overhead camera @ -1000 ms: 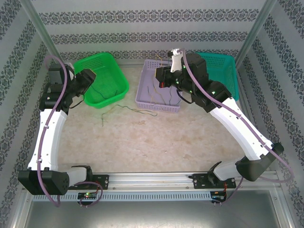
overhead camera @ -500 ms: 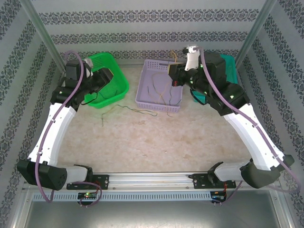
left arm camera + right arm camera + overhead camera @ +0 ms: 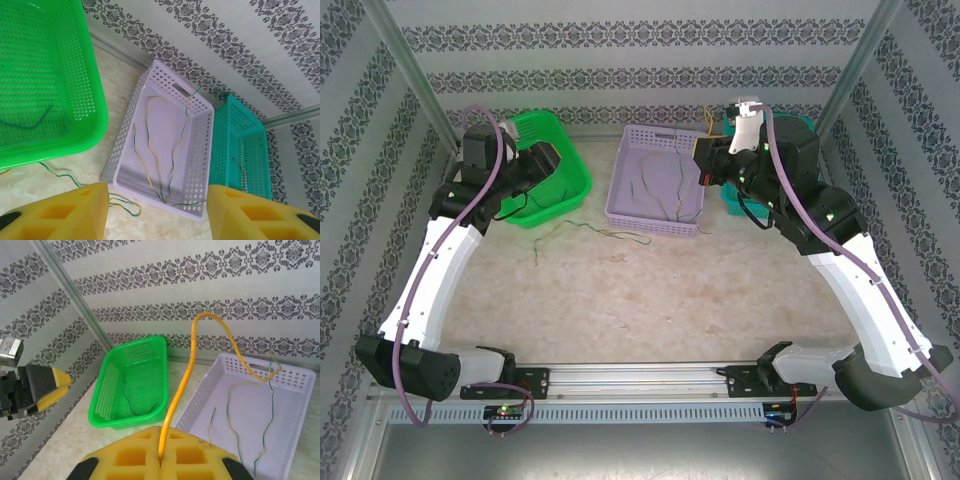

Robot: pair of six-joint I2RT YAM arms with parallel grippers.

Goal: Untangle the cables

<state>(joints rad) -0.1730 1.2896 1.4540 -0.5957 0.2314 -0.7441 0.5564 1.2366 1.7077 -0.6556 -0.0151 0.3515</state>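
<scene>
Thin green and yellow cables (image 3: 176, 402) sprawl in the lavender basket (image 3: 200, 395), one arching upward.

Yellow cable (image 3: 176, 400) between closed fingers (image 3: 132, 456)

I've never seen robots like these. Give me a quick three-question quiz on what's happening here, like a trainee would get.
1. True or false: the right gripper is shut on a yellow cable.
2. The middle basket of the three is: A green, B purple, C teal.
3. Fill in: the left gripper has its jaws ____.
Key: 1 true; 2 B; 3 open.
</scene>
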